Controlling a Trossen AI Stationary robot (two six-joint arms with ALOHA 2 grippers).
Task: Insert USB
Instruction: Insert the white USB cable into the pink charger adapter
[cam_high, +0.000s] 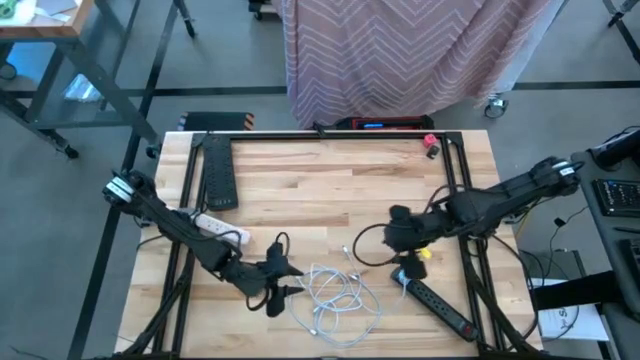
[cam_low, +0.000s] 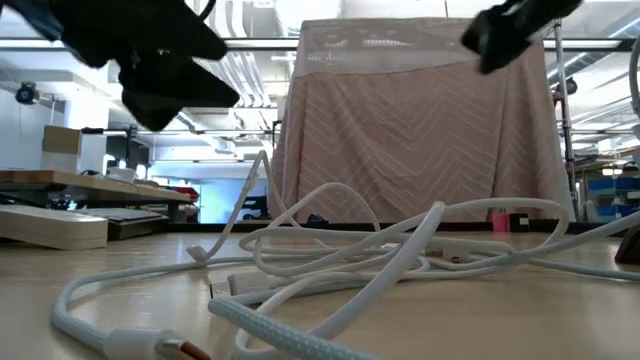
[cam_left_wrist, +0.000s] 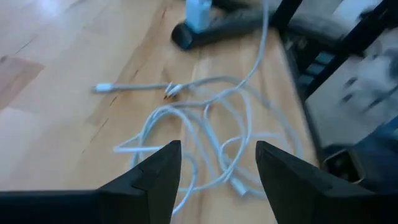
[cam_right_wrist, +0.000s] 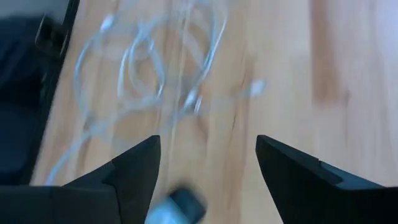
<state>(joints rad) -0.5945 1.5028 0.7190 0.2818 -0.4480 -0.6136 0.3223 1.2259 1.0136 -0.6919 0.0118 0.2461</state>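
A white USB cable (cam_high: 335, 295) lies in a loose tangle on the wooden table near its front edge, also seen in the low view (cam_low: 330, 260). One plug end (cam_left_wrist: 102, 88) rests flat on the wood. A black power strip (cam_high: 445, 308) lies at the front right with a white charger block (cam_high: 407, 275) on its far-left end. My left gripper (cam_high: 280, 285) hovers open just left of the tangle, the cable loops (cam_left_wrist: 205, 124) ahead of its fingers. My right gripper (cam_high: 398, 238) hangs open above the table, right of the tangle and over the charger.
A white power strip (cam_high: 220, 228) lies on the left side under my left arm. A black flat bar (cam_high: 218, 175) lies at the far left and a small red object (cam_high: 430, 143) at the far right. A draped pink cloth (cam_high: 400, 50) stands beyond the far edge.
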